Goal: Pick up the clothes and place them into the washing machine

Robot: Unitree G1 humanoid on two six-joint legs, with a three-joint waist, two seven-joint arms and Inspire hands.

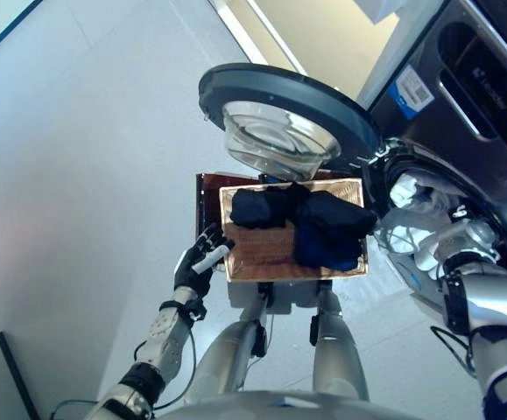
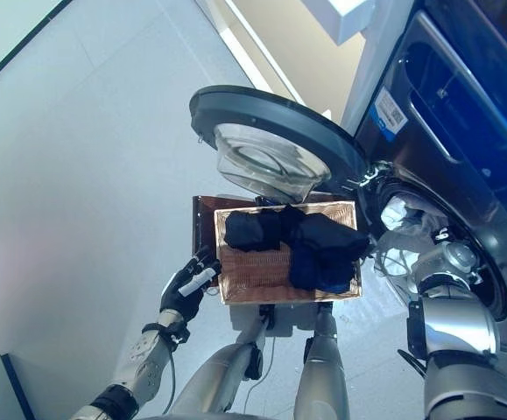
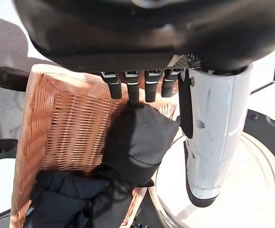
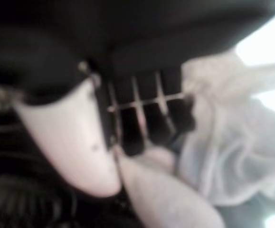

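Note:
A wicker basket (image 1: 257, 254) stands on a dark stand in front of the washing machine (image 1: 463, 96). Dark clothes (image 1: 323, 229) lie heaped across its far side, most of them on the right. My left hand (image 1: 199, 264) rests open at the basket's left rim; in the left wrist view its thumb (image 3: 213, 137) is straight and the dark clothes (image 3: 137, 137) lie just past the hand. My right arm reaches into the drum, where white clothes (image 1: 411, 219) lie. My right hand (image 4: 75, 142) shows only in its wrist view, up against a white cloth (image 4: 222, 152); its grip is blurred.
The machine's round door (image 1: 279, 109) hangs open over the far side of the basket. Grey floor (image 1: 78, 175) spreads to the left. A beige wall (image 1: 332, 35) runs behind the machine.

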